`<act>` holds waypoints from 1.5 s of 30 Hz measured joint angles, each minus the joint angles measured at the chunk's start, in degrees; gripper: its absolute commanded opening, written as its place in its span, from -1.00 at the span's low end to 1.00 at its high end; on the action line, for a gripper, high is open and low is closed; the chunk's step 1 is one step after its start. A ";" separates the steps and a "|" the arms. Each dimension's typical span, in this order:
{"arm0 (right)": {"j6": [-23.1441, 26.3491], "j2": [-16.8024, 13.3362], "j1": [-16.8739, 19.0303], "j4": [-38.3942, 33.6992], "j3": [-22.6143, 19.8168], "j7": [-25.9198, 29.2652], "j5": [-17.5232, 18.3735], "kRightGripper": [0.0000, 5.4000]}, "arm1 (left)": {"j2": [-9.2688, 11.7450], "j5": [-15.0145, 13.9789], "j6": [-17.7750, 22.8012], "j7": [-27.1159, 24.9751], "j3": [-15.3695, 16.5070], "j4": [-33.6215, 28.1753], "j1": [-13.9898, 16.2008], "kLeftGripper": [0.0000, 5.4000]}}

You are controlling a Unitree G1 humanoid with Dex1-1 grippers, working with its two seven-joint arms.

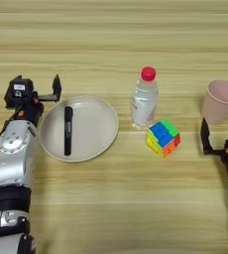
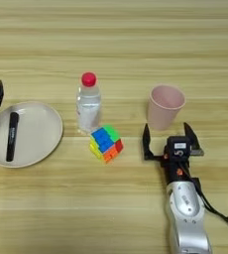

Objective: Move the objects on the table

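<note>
A clear plastic bottle with a red cap stands upright near the table's middle. Just in front of it, to the right, sits a multicoloured puzzle cube. The slim black marker pen lies lengthwise inside the round cream plate. Further right stands a pink cup, upright and empty. My right gripper is open just in front of the cup, its fingers apart and holding nothing. At the plate's far left rim my left gripper is open and empty too.
The light wood-grain table stretches across both views. My silver left forearm runs down the left side, and my right forearm comes up from the bottom right.
</note>
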 measured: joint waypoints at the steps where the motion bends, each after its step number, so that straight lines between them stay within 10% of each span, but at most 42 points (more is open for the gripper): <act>1: 0.01 -0.07 -0.40 0.26 -0.07 0.20 0.03 0.99 | 0.00 0.01 -0.01 0.01 -0.02 0.00 0.00 1.00; 45: -1.70 -1.12 -17.20 20.62 -3.83 2.25 2.30 0.99 | -0.30 0.02 -0.08 0.06 0.01 -0.30 0.36 1.00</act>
